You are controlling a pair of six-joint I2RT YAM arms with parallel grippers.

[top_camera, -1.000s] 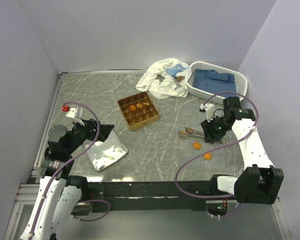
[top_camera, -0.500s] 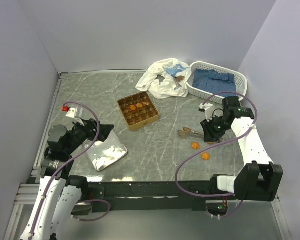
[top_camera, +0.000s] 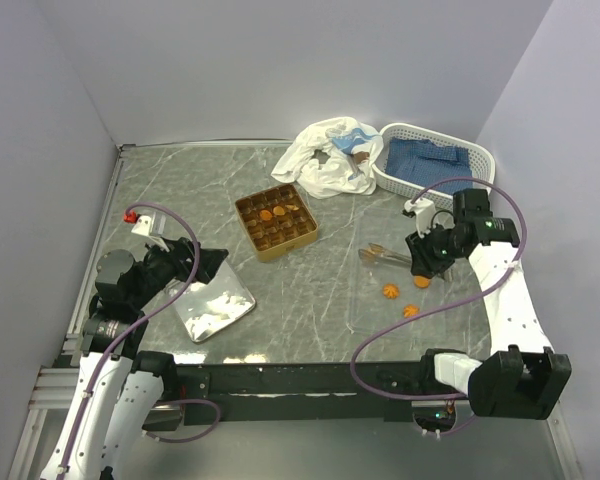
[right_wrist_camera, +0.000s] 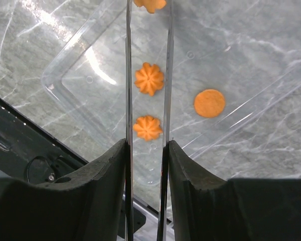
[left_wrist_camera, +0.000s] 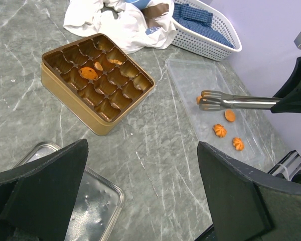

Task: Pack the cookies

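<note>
Three cookies [right_wrist_camera: 149,79] [right_wrist_camera: 147,127] [right_wrist_camera: 209,103] lie in a clear plastic tray [right_wrist_camera: 90,65] at the table's right, below my right gripper [right_wrist_camera: 147,145]. That gripper is shut on metal tongs [right_wrist_camera: 128,75], whose tips pinch a fourth cookie [right_wrist_camera: 149,4] just above the tray. In the top view the tongs [top_camera: 385,257] point left from the right gripper [top_camera: 420,255]. The square golden tin [top_camera: 302,236] stands mid-table with three cookies [left_wrist_camera: 88,73] in its cells. My left gripper [left_wrist_camera: 143,145] hangs open and holds nothing, near the front left.
A shiny metal tray [top_camera: 215,305] lies under the left gripper. At the back are a crumpled white cloth [top_camera: 325,160] and a white basket [top_camera: 435,165] holding blue fabric. A small red plug [top_camera: 130,216] sits on the cable at the left gripper's camera.
The right gripper has squeezed the tongs narrower and lifted them slightly up and back from the tray. A flat round cookie now shows below the gripper. The left arm is still.
</note>
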